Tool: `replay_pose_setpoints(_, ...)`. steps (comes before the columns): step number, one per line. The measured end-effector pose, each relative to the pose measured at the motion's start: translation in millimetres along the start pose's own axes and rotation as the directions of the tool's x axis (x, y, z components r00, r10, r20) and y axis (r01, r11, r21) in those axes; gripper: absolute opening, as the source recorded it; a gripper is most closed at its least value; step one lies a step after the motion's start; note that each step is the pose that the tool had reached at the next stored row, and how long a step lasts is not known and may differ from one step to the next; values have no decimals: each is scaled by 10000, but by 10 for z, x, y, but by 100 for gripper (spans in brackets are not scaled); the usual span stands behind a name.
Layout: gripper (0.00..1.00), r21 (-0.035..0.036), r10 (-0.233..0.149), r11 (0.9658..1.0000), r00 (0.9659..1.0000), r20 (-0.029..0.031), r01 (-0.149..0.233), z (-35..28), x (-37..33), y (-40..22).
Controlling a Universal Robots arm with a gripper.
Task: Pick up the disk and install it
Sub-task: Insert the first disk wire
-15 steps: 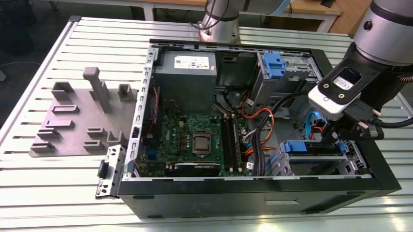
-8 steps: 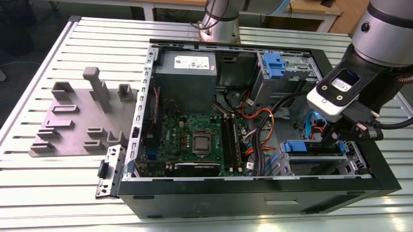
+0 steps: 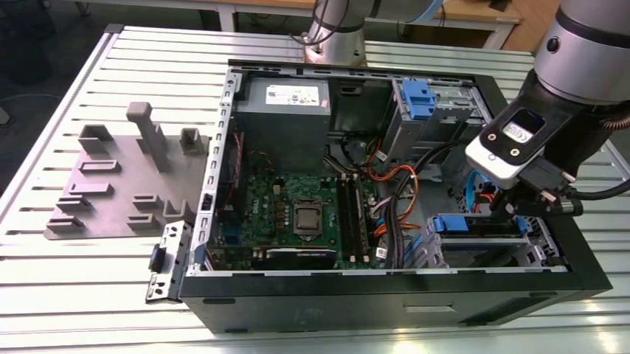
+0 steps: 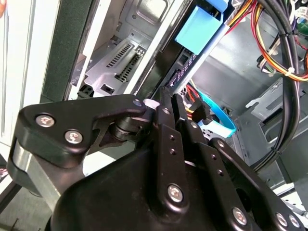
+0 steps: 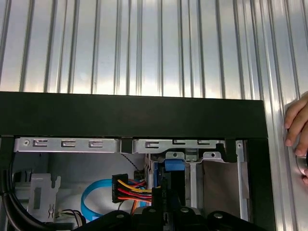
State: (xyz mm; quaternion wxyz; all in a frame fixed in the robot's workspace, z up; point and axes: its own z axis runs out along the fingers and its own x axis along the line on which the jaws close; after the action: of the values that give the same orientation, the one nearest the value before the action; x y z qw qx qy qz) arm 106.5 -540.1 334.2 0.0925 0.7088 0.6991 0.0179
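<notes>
The disk [image 3: 471,225] stands on edge in the drive cage at the front corner of the open computer case [image 3: 394,291], on the exterior view's right. Its blue carrier frame shows along the top edge. My gripper [image 3: 521,208] reaches down into that cage at the disk's end. In the second wrist view the two black fingers [image 4: 166,103] sit close together on the dark edge of the disk [image 4: 197,31], below its blue tab. In the first wrist view the blue-tabbed disk [image 5: 174,164] rises straight from my gripper [image 5: 167,207] towards the case's black wall.
The case holds a green motherboard [image 3: 295,214], a grey power supply [image 3: 285,103], orange and blue cables [image 3: 394,184] and a second blue latch on a metal cage [image 3: 418,99]. A grey fixture plate [image 3: 118,177] lies on the slatted table. A person's hand [image 5: 296,130] rests beside the case.
</notes>
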Motion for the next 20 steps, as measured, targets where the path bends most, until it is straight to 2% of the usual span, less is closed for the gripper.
replay_pose_setpoints(7, 16, -79, 9, 10000, 10000, 2, -9, 9, -18, -23)
replay_pose_setpoints(20, 16, -99, 12, 9999, 10000, -11, -13, 36, -16, -33)
